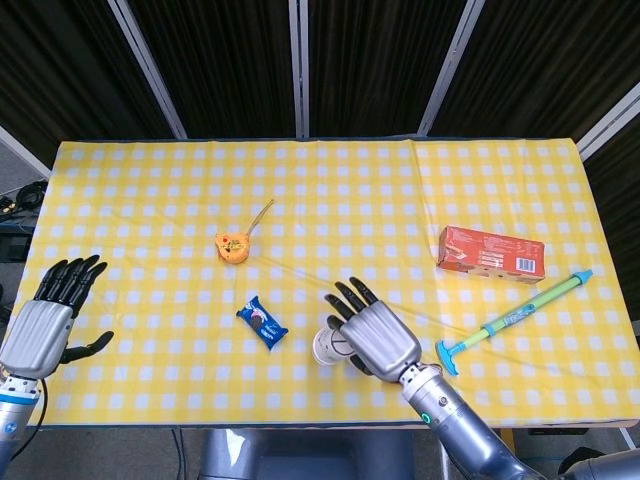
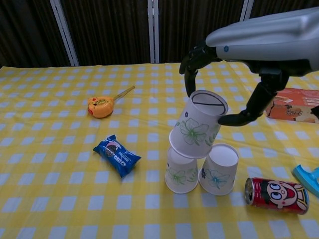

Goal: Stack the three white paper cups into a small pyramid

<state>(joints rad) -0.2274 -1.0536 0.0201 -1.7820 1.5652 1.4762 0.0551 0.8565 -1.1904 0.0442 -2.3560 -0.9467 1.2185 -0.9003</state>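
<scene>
Two white paper cups with flower prints stand upside down side by side near the table's front: the left cup (image 2: 180, 175) and the right cup (image 2: 219, 172). My right hand (image 2: 259, 45) grips the third cup (image 2: 197, 130) between fingers (image 2: 191, 63) and thumb (image 2: 247, 110). That cup hangs tilted, mouth down, right over the pair, with its rim low above the left cup; whether they touch I cannot tell. In the head view my right hand (image 1: 372, 340) hides most of the cups, and only one cup (image 1: 326, 347) peeks out. My left hand (image 1: 45, 318) hovers open at the table's front left, holding nothing.
On the yellow checked table (image 2: 55, 199) lie an orange tape measure (image 2: 101, 106), a blue biscuit packet (image 2: 116, 155) left of the cups, and a red can (image 2: 276, 195) on its side right of them. A red box (image 1: 490, 254) and a green-blue stick (image 1: 510, 320) lie at the right.
</scene>
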